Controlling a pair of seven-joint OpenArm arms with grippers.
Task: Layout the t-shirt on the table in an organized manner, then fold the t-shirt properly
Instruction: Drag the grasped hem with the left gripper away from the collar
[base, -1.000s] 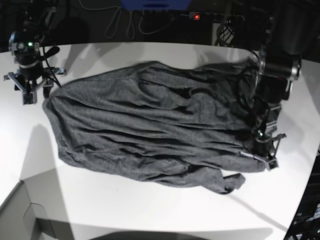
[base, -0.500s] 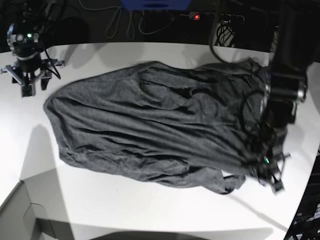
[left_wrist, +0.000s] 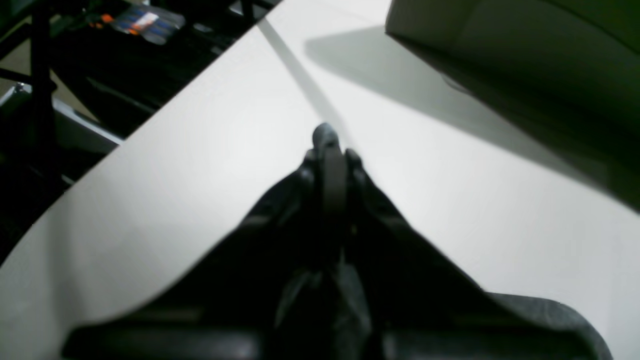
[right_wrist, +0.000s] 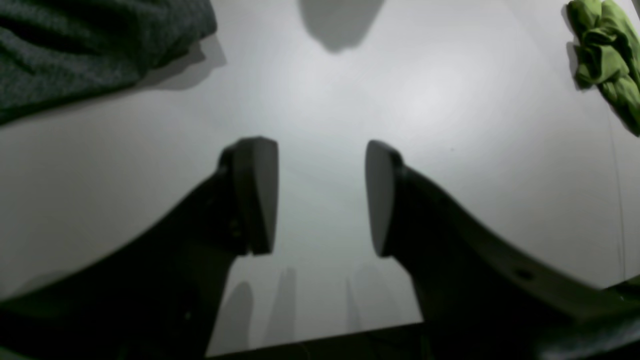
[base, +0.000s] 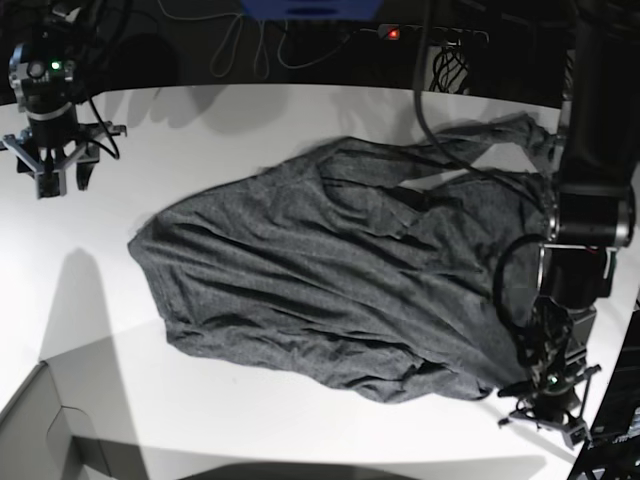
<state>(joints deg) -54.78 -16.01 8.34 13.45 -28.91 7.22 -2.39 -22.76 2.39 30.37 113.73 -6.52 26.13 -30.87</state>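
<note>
- T-shirt (base: 330, 270): dark charcoal heather-grey knit, plain, no print or lettering to be read anywhere on it. Lies rumpled across the middle of the worktop, long creases running along its length, one end toward the base view's left, the other bunched at the lower right corner by the left arm. A sleeve or strip of cloth reaches toward the far right edge.
- Worktop (base: 250, 420): smooth plain white surface with a curved edge, much larger than the shirt; no markings.
- Left claw (left_wrist: 327, 150): fingers pressed together, a thin fold of the dark cloth pinched between them and showing past the tips. In the base view it sits low at the worktop's near right edge, at the shirt's corner.
- Right claw (right_wrist: 320, 195): fingers spread, bare worktop between them, nothing held. In the base view it hangs above the far left corner of the worktop, well apart from the shirt; the shirt's edge shows in the upper left of its wrist view.
- Green cloth (right_wrist: 607, 60): crumpled, bright green, at the right edge of the right wrist view, on the worktop; no writing visible.
- Grey box (base: 40, 430): corner only, at the near left of the worktop, plain.
- Background: dark, with cables and a small red light (base: 393, 33) beyond the far edge; no legible labels.
</note>
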